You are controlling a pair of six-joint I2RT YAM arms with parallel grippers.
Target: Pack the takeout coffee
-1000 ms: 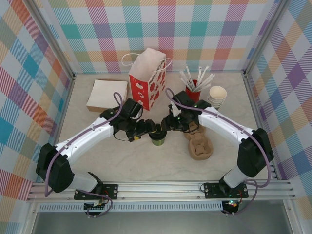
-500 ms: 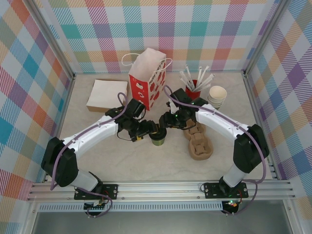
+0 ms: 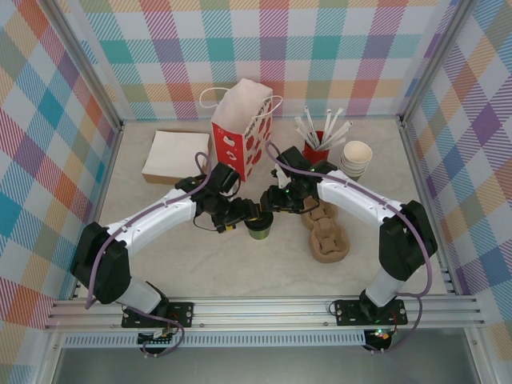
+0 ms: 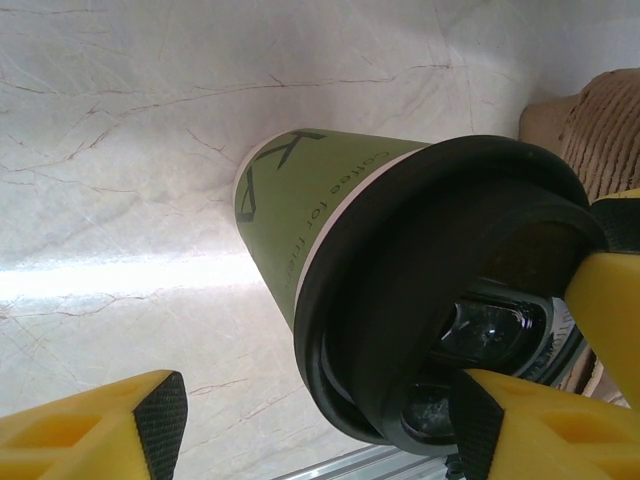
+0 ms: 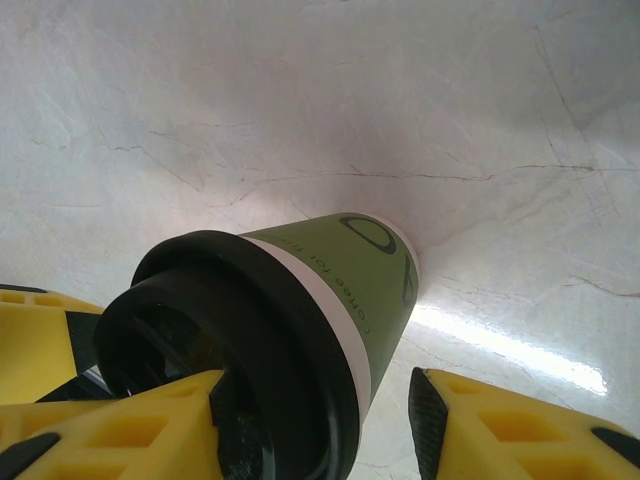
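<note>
The takeout coffee (image 3: 259, 230), a small green paper cup with a black lid, stands upright on the marble tabletop at the centre. Both grippers meet over its lid. My left gripper (image 3: 246, 214) reaches in from the left. In the left wrist view it (image 4: 318, 410) straddles the lid (image 4: 400, 290), one pad (image 4: 478, 420) against the rim and the other (image 4: 165, 415) well apart. From the right, my right gripper (image 3: 272, 202) reaches in. The right wrist view shows it (image 5: 318, 400) open around the cup (image 5: 350, 270), one pad on the lid, the other clear of the wall.
A red paper bag (image 3: 242, 128) stands open behind the cup. A brown cardboard cup carrier (image 3: 326, 237) lies just right of it. A red holder of stirrers (image 3: 318, 142) and a stack of lidless cups (image 3: 357, 157) sit at back right, a white pad (image 3: 174, 154) at back left.
Both grippers' jaws have narrowed around the cup's lid. The right arm's elbow has swung a little left and the left arm has edged closer. The cup has not moved.
</note>
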